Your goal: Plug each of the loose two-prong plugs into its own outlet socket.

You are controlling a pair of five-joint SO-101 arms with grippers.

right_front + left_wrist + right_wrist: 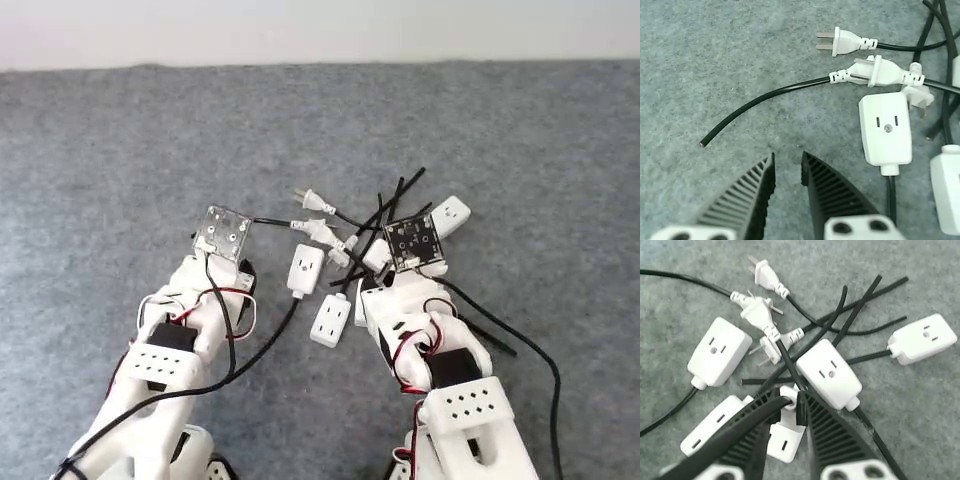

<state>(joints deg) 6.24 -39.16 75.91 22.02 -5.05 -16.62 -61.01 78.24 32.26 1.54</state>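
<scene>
1. Grey carpeted tabletop (100,150); a white wall (300,30) rises behind it.
2. A loose plug (316,203) lies flat mid-table, long axis across the tabletop, prongs toward the left arm's side. An outlet socket (305,268) lies near.
3. Left gripper (787,160): fingers slightly apart, empty.
4. Right gripper (789,399): fingers clamped on a black cord (790,370).

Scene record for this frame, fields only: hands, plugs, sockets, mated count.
left hand: nearly shut, empty, over carpet, near a cut cord end
right hand: in the pile, shut on cord neck
plugs: four, all loose: plug 1, plug 2, plug 3, plug 4
sockets: at least four, e.g. socket; no visible face filled
mated: none seen
cords: black, crossed over each other between plugs and sockets
</scene>
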